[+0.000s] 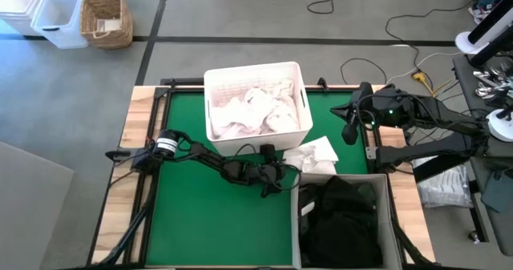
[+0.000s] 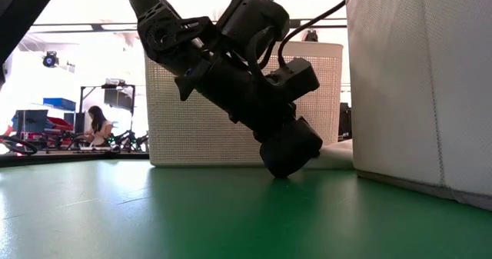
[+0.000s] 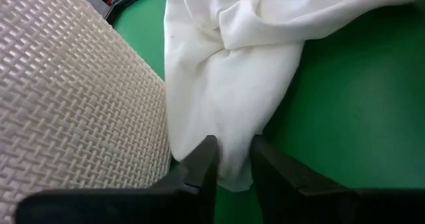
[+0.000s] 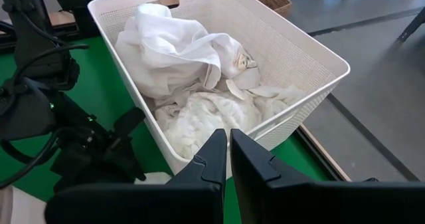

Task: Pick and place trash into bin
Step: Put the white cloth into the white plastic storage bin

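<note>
One white sheet lies crumpled on the green table between the white tub and the grey fabric bin, against the tub's woven wall. The tub holds several more white sheets. Black garments lie inside the fabric bin. My left gripper is low at the sheet's left end and closing on it. My right gripper is shut and hovers off the tub's right side, touching nothing. My left gripper has the white sheet's narrow left end between its two fingers. It comes slanting down from the table's left. The rest of the sheet lies slack on the table; how many layers lie between the fingers does not show.
The tub stands at the table's far middle, the fabric bin at the near right corner. Open green mat spreads to the left. On the floor beyond the table stand a wicker basket and a clear box. A person sits far behind.
</note>
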Controlling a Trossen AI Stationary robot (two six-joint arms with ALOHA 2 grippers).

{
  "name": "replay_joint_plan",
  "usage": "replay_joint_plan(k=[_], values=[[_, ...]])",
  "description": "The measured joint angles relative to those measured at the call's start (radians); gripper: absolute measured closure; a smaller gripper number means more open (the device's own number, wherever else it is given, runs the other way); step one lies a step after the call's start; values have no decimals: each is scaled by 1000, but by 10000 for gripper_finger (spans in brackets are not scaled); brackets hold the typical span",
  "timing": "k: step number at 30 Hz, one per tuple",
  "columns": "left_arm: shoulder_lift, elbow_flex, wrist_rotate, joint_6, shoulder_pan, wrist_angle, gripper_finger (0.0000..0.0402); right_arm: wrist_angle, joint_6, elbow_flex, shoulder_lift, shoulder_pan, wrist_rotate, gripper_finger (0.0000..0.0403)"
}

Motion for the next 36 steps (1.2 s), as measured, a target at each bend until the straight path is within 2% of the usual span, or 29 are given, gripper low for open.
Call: replay_joint_plan(k=[4,6,17,22,27,30,36], values=[[0,0,1,0,0,0,386,1,0,0,0,0,0,390],[0,0,4,0,0,0,396,2,0,0,0,0,0,390],[-18,14,6,40,-12,-8,401,2,8,0,-2,0,0,390],[-44,18,-42,45,-27,-25,401,2,17,0,-2,0,0,390],[-83,12,-140,52,-45,-100,401,2,29,0,-2,0,0,390],[-105,10,-145,59,-59,-119,401,2,35,0,-2,0,0,390],[-182,10,-123,33,-90,-282,401,2,47,0,-2,0,0,390]])
